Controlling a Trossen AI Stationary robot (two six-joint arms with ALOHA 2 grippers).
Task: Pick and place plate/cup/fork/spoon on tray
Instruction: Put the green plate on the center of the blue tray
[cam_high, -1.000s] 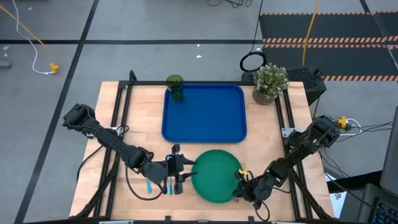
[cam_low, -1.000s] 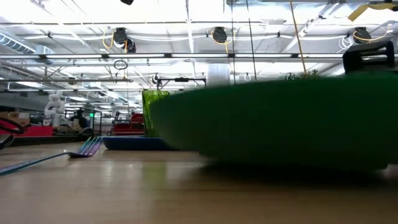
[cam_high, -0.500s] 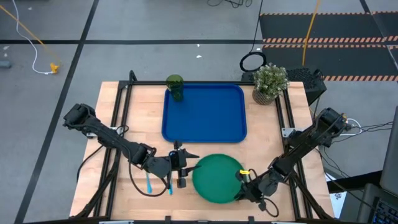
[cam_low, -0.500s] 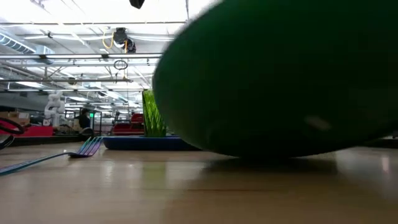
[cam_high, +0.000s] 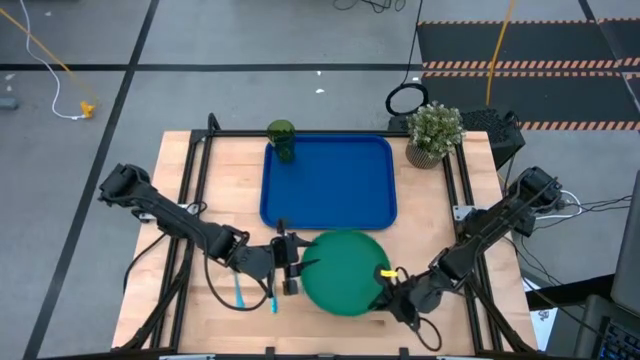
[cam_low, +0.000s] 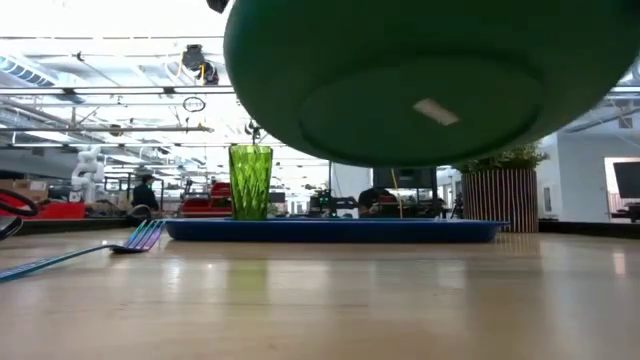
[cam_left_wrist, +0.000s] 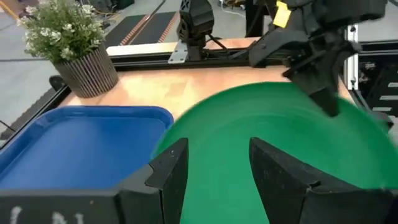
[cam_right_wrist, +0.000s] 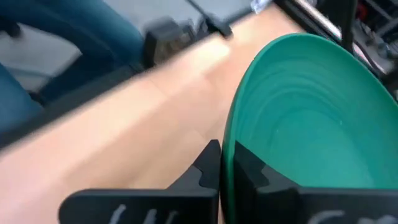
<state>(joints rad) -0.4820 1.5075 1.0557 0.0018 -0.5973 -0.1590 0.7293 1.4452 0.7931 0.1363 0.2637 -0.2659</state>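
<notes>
The right arm holds the green plate up off the table.

On the left side of the table lie the fork (cam_high: 239, 296) and the spoon (cam_high: 272, 299), side by side on the wood. Next to them is the left gripper (cam_high: 290, 267), with its two fingers (cam_left_wrist: 169, 169) partly open and holding nothing; the plate (cam_high: 343, 272) sits right in front of it. The plate hangs in the air above the table (cam_low: 330, 300), just near the front edge of the blue tray (cam_high: 328, 180). The right gripper (cam_high: 384, 289) pinches the plate's right rim tight. The cup (cam_high: 282, 139) stands on the tray's far left corner.
</notes>
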